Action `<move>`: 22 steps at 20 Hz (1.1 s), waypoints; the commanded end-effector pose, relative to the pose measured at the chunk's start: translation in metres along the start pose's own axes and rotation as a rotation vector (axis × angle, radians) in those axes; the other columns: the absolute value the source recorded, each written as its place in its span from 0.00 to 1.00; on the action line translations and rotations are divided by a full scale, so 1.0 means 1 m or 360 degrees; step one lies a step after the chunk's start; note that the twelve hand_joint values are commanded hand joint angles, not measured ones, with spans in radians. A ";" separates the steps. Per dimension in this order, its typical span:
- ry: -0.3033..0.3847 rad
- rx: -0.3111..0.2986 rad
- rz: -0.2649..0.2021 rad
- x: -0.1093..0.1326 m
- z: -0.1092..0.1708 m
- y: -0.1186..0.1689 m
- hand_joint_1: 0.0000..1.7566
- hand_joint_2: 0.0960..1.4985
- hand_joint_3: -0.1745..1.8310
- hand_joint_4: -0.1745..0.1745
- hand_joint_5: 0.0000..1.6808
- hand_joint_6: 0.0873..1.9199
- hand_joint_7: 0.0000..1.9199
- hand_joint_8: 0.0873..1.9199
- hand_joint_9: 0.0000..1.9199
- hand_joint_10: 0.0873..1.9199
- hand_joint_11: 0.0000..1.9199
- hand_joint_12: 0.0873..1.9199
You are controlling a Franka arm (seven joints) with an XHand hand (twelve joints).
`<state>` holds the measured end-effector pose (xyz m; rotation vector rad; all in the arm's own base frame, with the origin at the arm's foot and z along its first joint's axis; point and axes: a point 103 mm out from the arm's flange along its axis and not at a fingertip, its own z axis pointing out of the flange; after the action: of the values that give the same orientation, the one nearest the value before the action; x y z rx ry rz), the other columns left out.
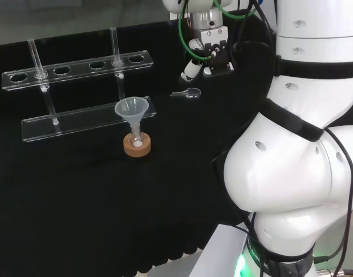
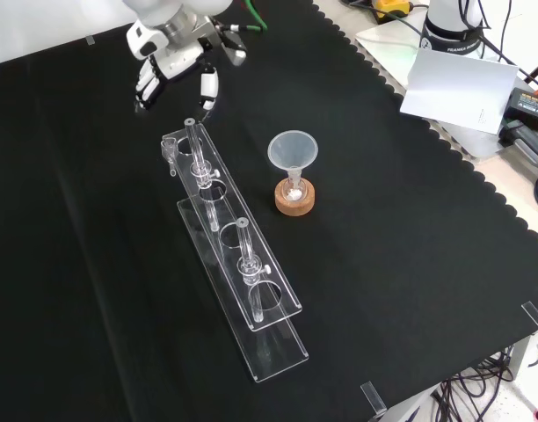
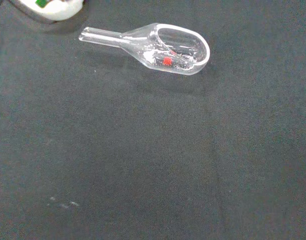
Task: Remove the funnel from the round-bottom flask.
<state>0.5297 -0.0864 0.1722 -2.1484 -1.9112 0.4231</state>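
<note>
One clear rack [image 2: 238,281] runs down the left-centre of your front view. Right of it, near the middle, the funnel [image 2: 292,151] stands upright with its stem in the round-bottom flask [image 2: 294,189] on a cork ring [image 2: 294,202]. Your hand [image 2: 172,66] hangs at the upper left, well apart, fingers relaxed and holding nothing. A glass scoop [image 3: 158,47] lies below it. The approach has yet to begin: you must reach across, pinch the funnel's cone, and lift straight up.
</note>
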 end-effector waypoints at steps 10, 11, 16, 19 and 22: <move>-0.0011 -0.0094 0.0079 0.019 -0.026 -0.071 0.42 0.39 0.31 0.44 0.23 0.00 0.13 0.32 0.27 0.29 0.22 0.65; -0.0007 -0.0097 0.0077 0.022 -0.028 -0.078 0.42 0.39 0.31 0.43 0.23 0.00 0.13 0.32 0.27 0.29 0.22 0.65; 0.0044 -0.0071 0.0044 0.042 -0.031 -0.115 0.40 0.39 0.31 0.43 0.24 0.00 0.13 0.32 0.27 0.29 0.21 0.66; 0.0041 -0.0060 0.0027 0.059 -0.032 -0.134 0.39 0.39 0.31 0.44 0.24 0.00 0.13 0.32 0.26 0.29 0.21 0.67; 0.0015 -0.0056 0.0005 0.078 -0.034 -0.154 0.38 0.38 0.31 0.43 0.24 0.00 0.14 0.32 0.26 0.29 0.21 0.68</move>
<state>0.4552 -0.0452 0.2388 -2.2261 -1.9069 0.3712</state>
